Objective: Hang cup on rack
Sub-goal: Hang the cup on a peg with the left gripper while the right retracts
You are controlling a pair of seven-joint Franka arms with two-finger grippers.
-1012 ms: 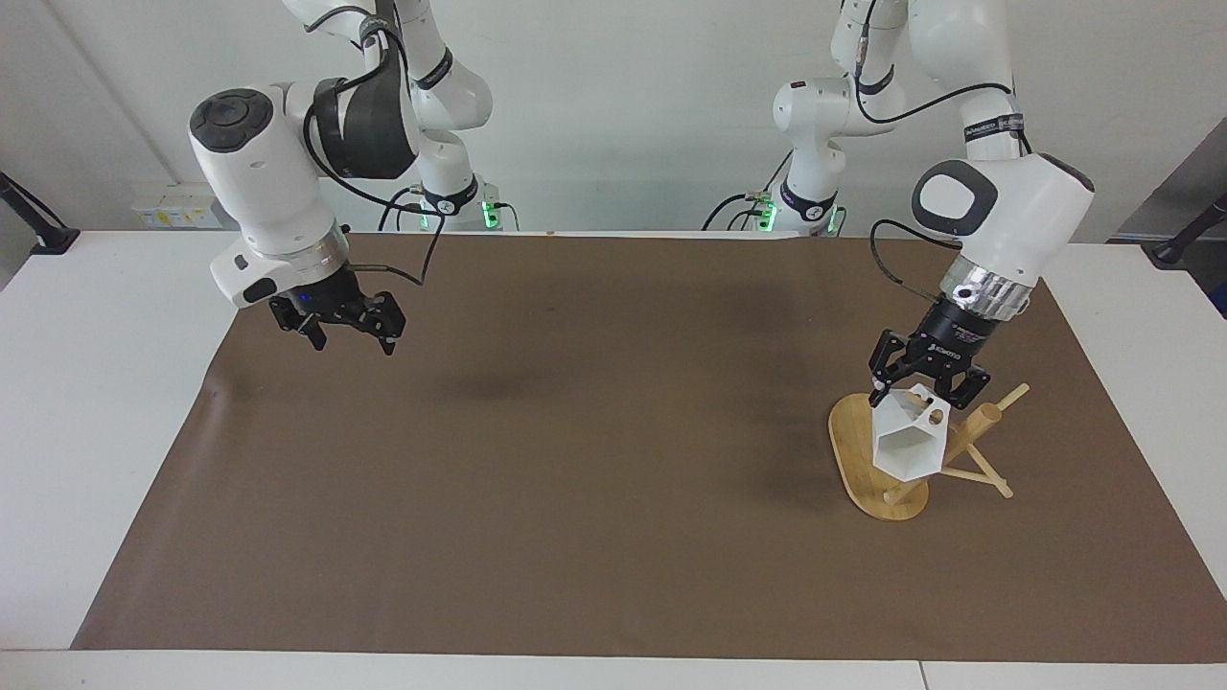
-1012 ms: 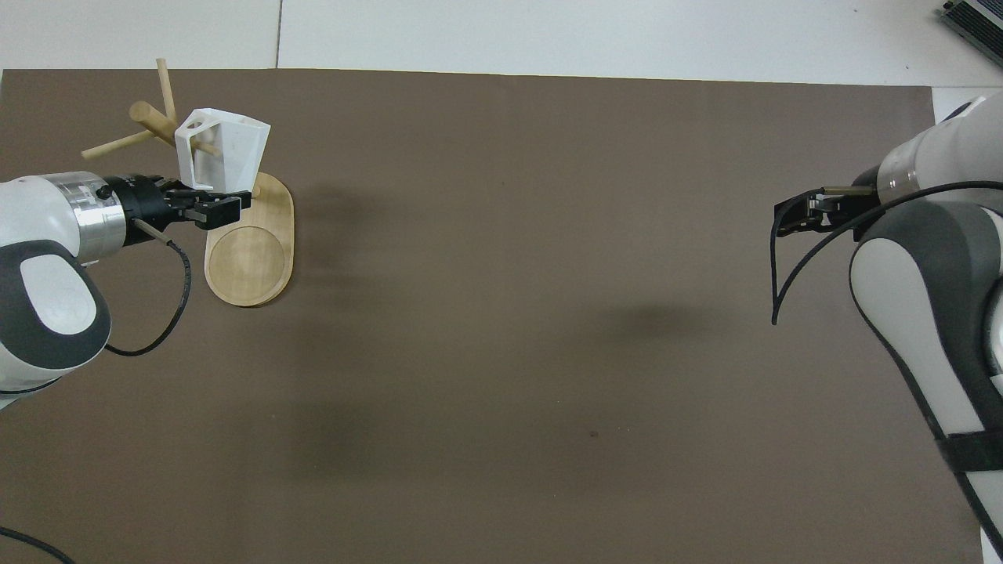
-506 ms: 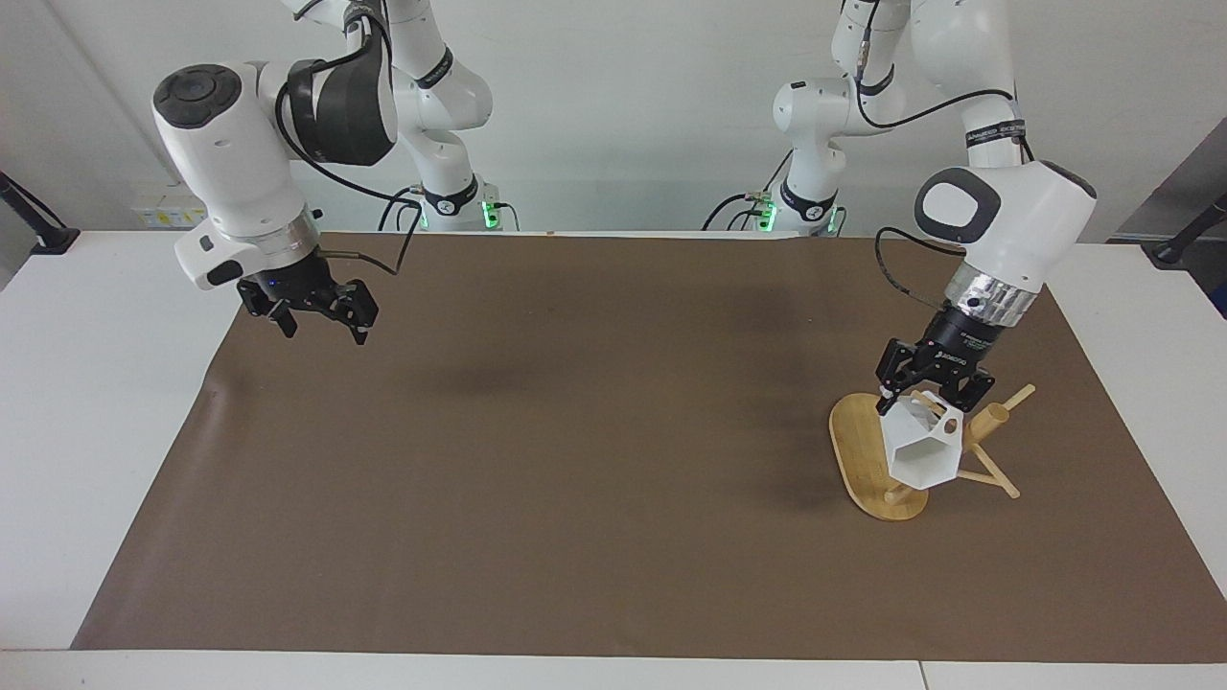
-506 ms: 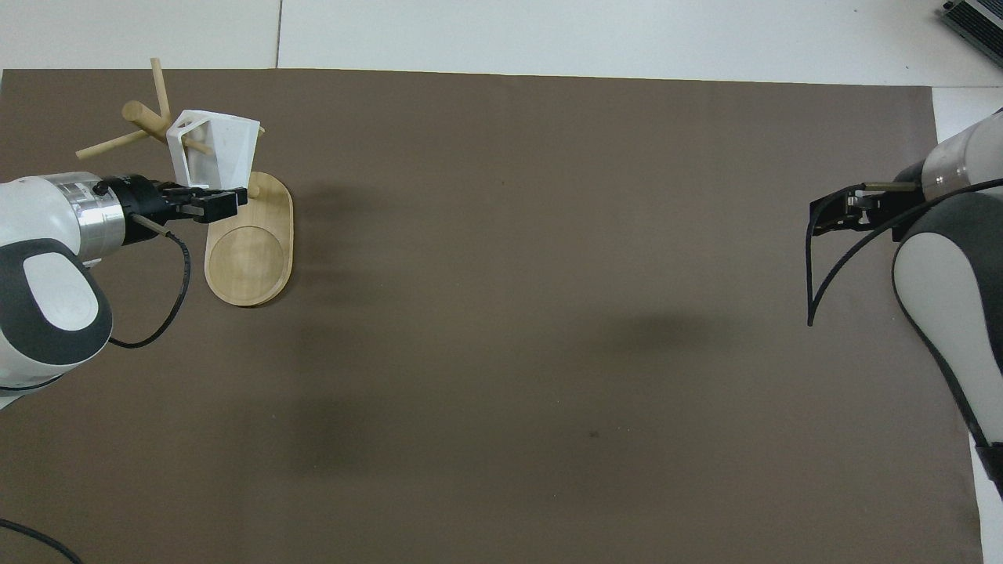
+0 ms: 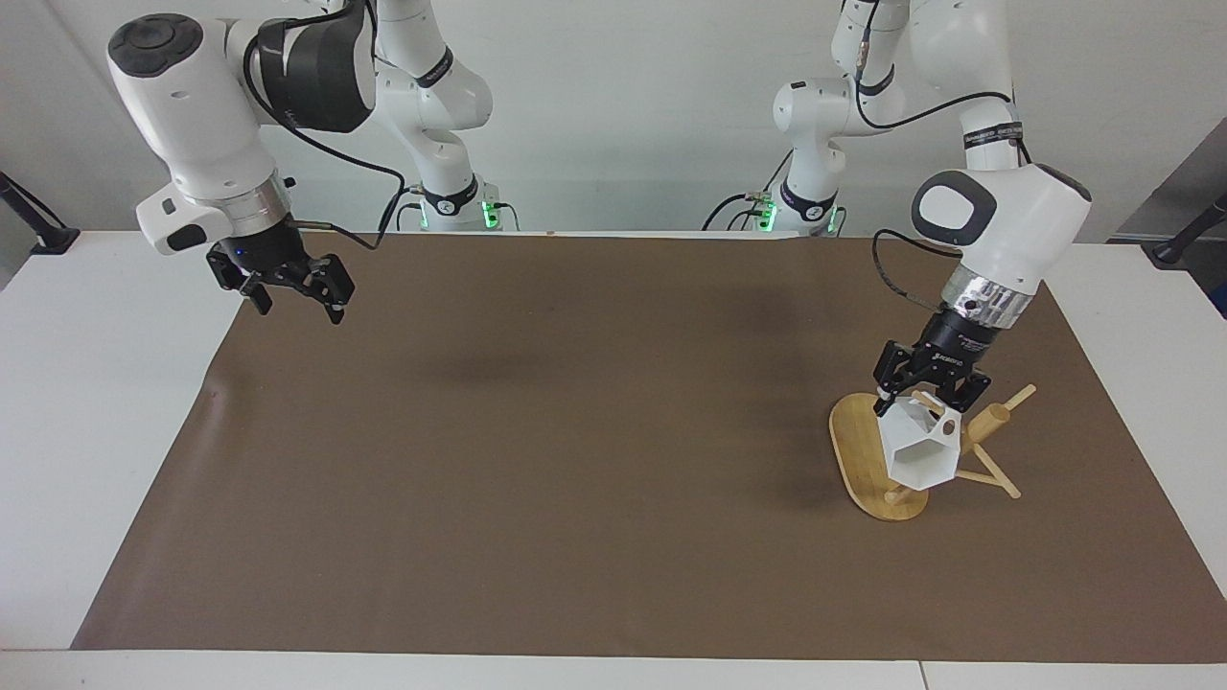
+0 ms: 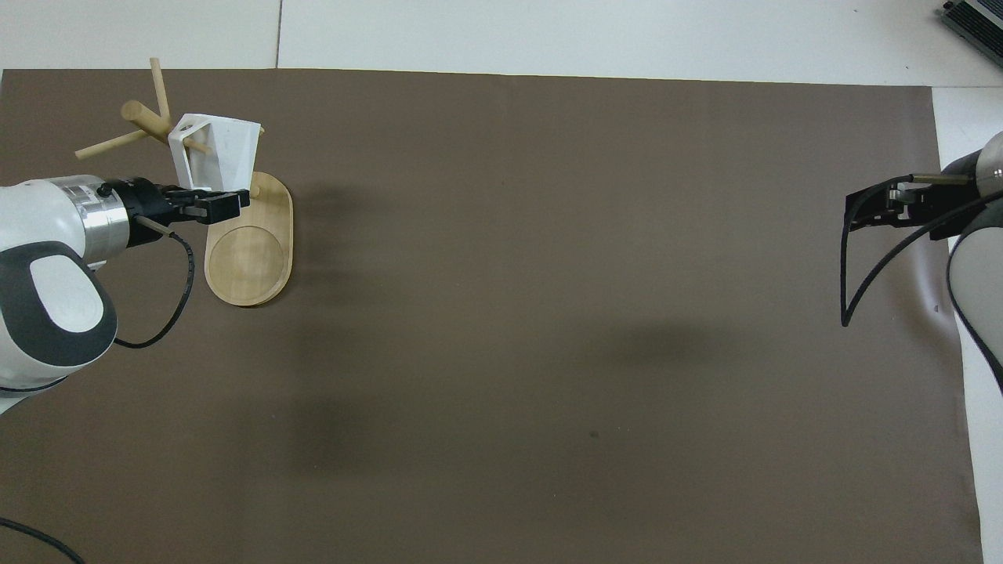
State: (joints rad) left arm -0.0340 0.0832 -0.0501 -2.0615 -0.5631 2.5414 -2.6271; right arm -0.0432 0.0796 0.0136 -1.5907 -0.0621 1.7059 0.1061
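White cup on its side, mouth away from robots, left gripper clamping its wall (right gripper wide).

Mat middle open; rack, cup crowd left-arm end.

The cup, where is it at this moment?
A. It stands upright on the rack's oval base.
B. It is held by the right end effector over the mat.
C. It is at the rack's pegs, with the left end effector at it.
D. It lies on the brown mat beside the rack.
C: the cup sits tilted among the pegs of the rack, above its base, with the left end effector shut on it; the right end effector is empty.
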